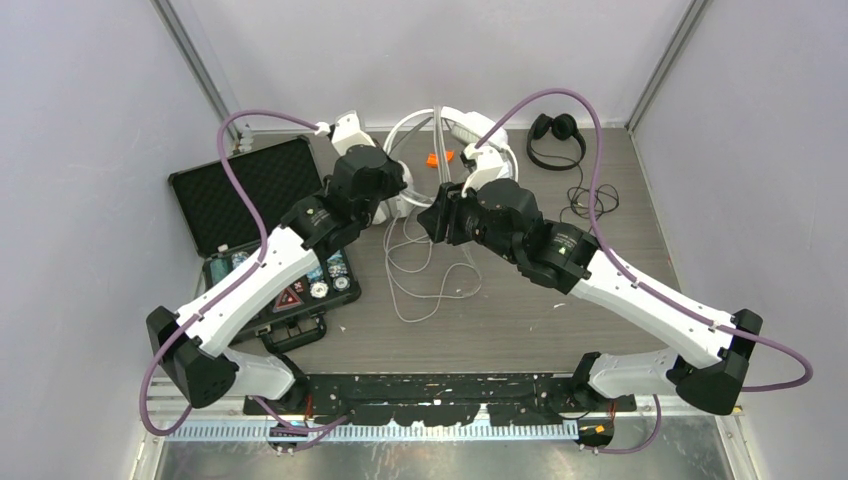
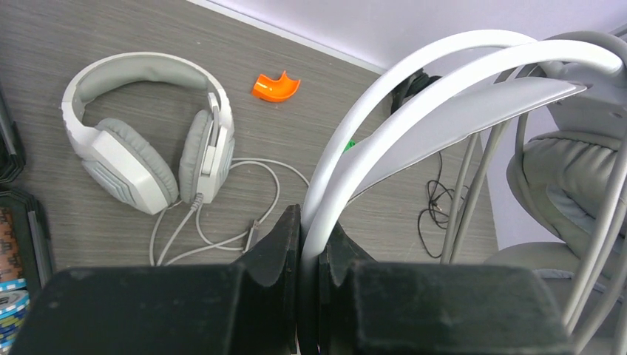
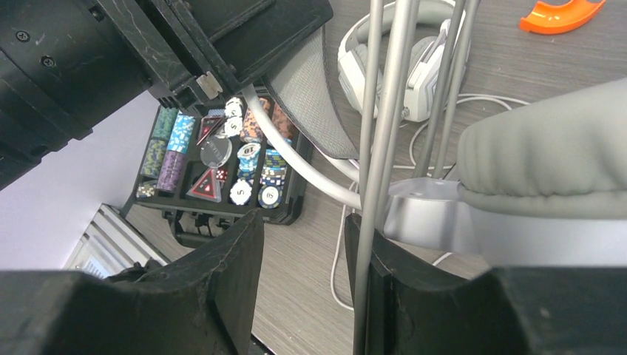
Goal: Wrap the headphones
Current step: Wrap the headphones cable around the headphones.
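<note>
Left hand pinches white headband; overhead view hides grip

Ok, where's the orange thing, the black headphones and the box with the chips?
orange piece (image 2: 275, 86), left wrist view, its curved top.
black headphones (image 1: 565, 127), top view, an ear cup.
chip case (image 1: 255, 190), top view, open lid's foam.

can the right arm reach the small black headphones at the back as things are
Probably yes: the thin black headphones lie uncovered, far right, with nothing between. The open right gripper must first draw clear of the hanging white cables.
</note>
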Robot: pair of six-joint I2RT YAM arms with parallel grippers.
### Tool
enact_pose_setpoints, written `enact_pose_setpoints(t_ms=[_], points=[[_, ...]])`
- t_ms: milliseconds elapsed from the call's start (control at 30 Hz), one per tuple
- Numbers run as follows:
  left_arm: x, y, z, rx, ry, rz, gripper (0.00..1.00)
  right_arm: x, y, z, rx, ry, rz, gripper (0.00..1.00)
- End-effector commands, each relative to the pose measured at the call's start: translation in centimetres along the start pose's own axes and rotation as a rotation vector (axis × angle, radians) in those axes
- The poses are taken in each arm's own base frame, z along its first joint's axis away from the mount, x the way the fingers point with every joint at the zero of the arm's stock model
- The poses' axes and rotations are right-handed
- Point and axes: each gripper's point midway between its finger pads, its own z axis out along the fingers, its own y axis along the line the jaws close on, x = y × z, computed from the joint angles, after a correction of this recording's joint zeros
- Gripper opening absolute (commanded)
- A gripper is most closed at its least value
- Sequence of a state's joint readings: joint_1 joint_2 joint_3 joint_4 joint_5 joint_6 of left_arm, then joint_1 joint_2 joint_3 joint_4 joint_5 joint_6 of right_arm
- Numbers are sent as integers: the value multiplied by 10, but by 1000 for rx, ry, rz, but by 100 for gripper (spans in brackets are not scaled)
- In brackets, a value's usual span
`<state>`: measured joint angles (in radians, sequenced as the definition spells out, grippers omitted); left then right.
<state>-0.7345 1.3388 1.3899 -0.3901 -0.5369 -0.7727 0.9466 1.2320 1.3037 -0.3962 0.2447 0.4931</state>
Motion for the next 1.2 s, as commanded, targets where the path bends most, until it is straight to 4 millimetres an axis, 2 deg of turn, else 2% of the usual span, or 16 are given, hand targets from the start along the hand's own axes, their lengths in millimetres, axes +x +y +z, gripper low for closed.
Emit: enact_pose_setpoints(t_ms=[0, 300, 467, 600, 767, 933, 1167], points=[[-56, -40, -27, 199, -148, -134, 0, -43, -14, -11, 82, -143, -40, 50], [-47, -35, -23, 186, -133, -121, 0, -56, -12, -14, 79, -184, -30, 58], [-43, -32, -21, 172, -123, -111, 0, -66, -11, -21, 83, -218, -16, 58], [-39, -29, -19, 165, -119, -89, 0, -71, -9, -24, 70, -237, -10, 54], [-36, -35, -24, 233, -124, -42, 0, -54, -6, -18, 38, -181, 7, 46], [-33, -42, -30, 309, -126, 13, 0, -41, -12, -14, 36, -136, 111, 46], [-38, -34, -31, 268, -142, -8, 0, -30, -16, -15, 26, -89, 186, 46]])
